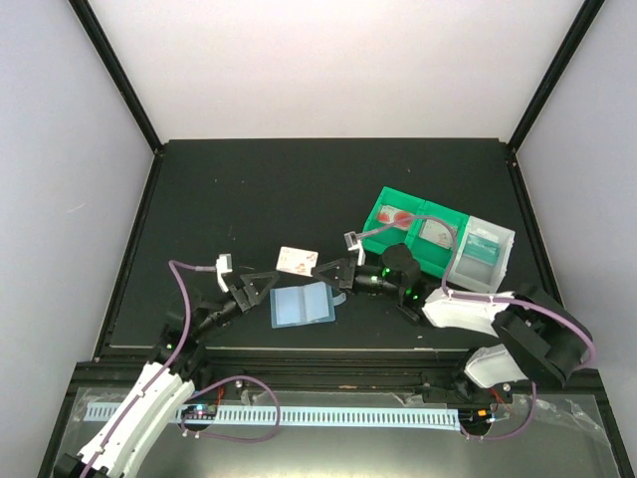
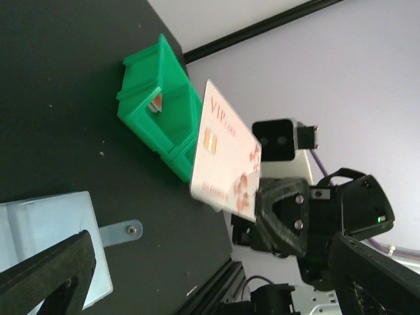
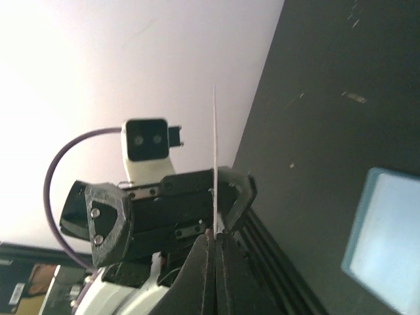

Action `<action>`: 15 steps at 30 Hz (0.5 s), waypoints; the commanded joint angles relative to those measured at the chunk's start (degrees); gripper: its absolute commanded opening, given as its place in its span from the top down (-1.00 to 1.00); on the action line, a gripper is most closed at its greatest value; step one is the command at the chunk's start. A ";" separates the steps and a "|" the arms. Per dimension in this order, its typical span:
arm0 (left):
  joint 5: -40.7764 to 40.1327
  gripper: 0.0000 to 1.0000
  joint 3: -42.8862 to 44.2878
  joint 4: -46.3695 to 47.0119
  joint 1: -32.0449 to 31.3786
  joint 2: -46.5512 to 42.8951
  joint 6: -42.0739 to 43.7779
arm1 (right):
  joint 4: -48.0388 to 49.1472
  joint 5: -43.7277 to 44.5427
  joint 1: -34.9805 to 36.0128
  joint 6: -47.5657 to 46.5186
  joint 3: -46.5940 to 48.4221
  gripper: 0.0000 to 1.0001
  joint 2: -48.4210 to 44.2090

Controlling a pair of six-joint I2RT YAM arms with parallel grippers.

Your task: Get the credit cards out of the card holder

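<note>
The light blue card holder lies open and flat on the black table; it also shows in the left wrist view and the right wrist view. My right gripper is shut on a whitish-pink card with a red mark and holds it high above the table, behind the holder. The left wrist view shows the card's face; the right wrist view shows it edge-on between the shut fingers. My left gripper is open and empty high above the table, toward the holder's left side, its jaws wide apart.
A green bin stands to the right behind the holder, with a red card in one compartment and a pale card in the other. A clear bin beside it holds a teal card. The table's front rail is near.
</note>
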 commanded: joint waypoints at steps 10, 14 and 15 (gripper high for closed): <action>4.01 -0.98 5.08 -8.20 0.27 7.73 11.76 | -28.41 0.16 -18.73 -16.24 -2.94 0.98 -17.35; -0.05 -0.98 5.88 -13.89 0.27 9.88 14.41 | -40.57 1.68 -24.59 -22.07 -1.14 0.98 -22.39; -0.44 -0.98 6.09 -14.66 0.25 10.58 15.26 | -43.22 2.37 -25.81 -23.76 -0.14 0.98 -23.38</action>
